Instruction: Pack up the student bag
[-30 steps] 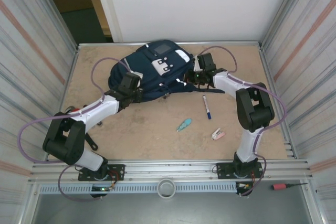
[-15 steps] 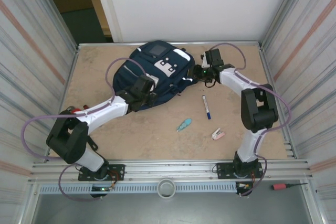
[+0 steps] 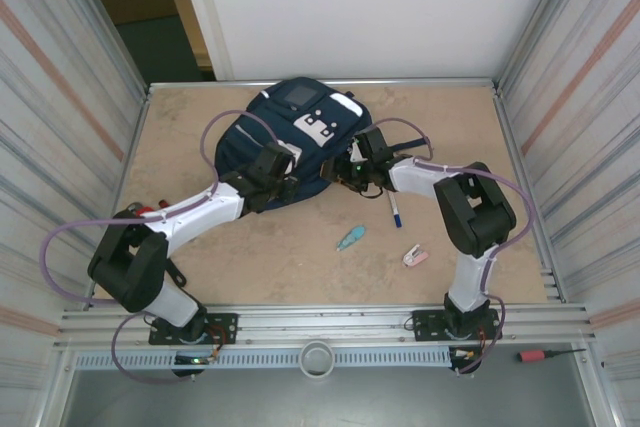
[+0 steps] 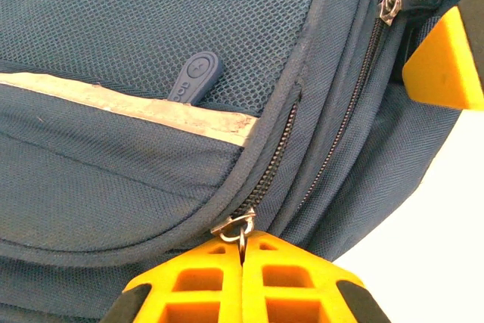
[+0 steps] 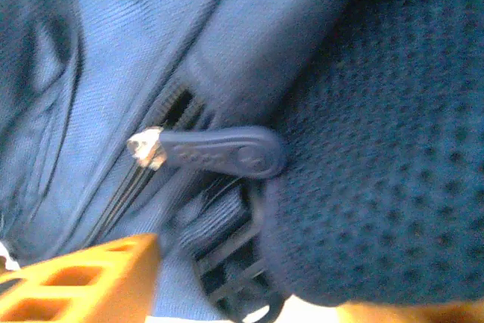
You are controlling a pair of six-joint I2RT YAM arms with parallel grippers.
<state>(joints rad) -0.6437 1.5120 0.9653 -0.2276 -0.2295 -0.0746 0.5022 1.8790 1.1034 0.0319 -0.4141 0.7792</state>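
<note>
Zip work appears under way on the student bag (image 3: 290,137) at the bench's (image 3: 300,257) far middle: left end effector (image 4: 243,251) clenched on a metal zip ring (image 4: 240,226), right end effector (image 3: 347,169) spread, likely needing to close squarely on the rubber pull tab (image 5: 227,153).

Softly lit from above; blurred and bluish in right wrist view, blown white at 5 o'clock in left

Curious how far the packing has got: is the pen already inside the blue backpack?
No, the pen lies out on the table, on the near side of the backpack.
</note>
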